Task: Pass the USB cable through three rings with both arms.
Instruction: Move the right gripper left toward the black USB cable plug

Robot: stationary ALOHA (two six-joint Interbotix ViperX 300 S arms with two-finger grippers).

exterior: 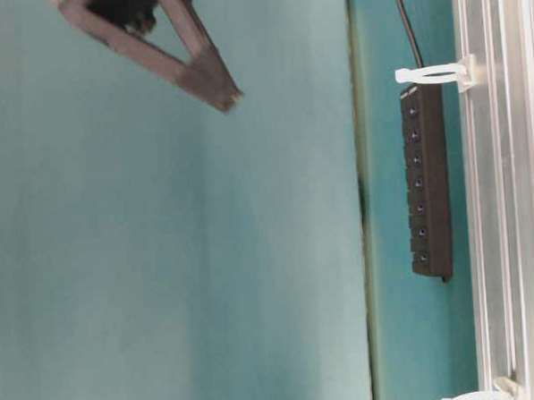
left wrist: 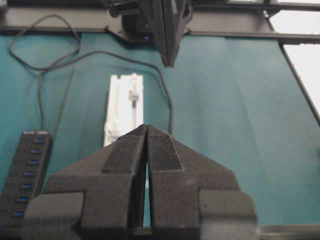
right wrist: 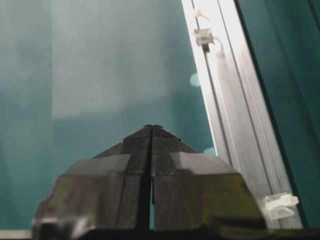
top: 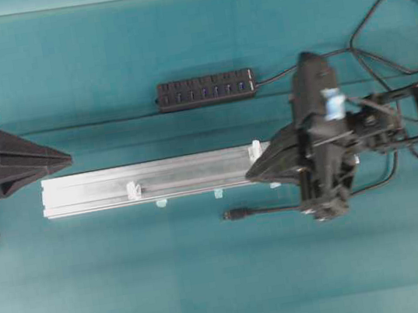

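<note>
Teal cloth covers the table (top: 212,282). At nine o'clock of the overhead view the left gripper (top: 67,157) points toward three o'clock with its fingers pressed together and nothing between them; its wrist view shows the two pads (left wrist: 125,150) meeting along a thin seam. Just past its tip lies the silver rail (top: 96,191), running across the middle toward three o'clock. One ring (top: 132,190) stands on the rail left of centre, and another ring (top: 255,148) stands near the rail's right end; a third cannot be made out from above. Small pale-blue tape tabs (top: 161,204) sit along the rail's six o'clock edge. At twelve o'clock from the rail, well apart, lies the black hub (top: 205,90). The USB cable (top: 268,210) lies on the cloth at five o'clock from the rail, its plug (top: 233,214) pointing toward nine o'clock, untouched. The right gripper (top: 251,174) hangs over the rail's right end, fingers closed tight and empty.
</note>
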